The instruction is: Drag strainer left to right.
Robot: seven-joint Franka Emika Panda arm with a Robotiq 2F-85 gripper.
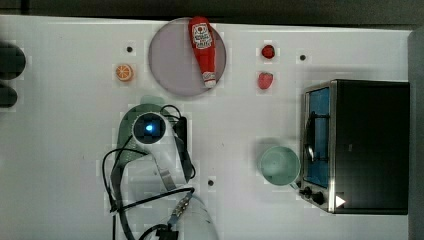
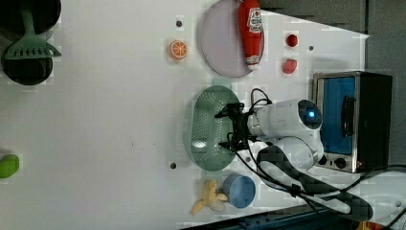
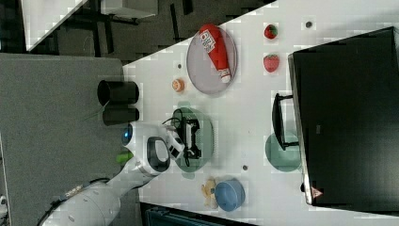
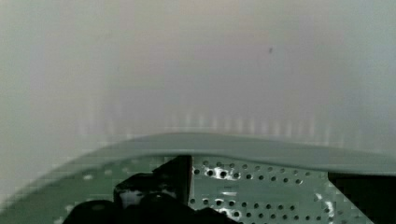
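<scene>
Gaping claw point(image 2: 233, 128) inside strainer point(image 2: 206, 128)

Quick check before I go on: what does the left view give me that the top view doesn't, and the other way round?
Left view alone: the open pincer over the strainer's holed bottom, a blue bowl, a peeled banana, a green spatula and a green ball. Top view alone: the mint-green cup beside the toaster oven; there the arm covers most of the strainer. Both: ketchup bottle on the grey plate, orange slice, two strawberries.
</scene>
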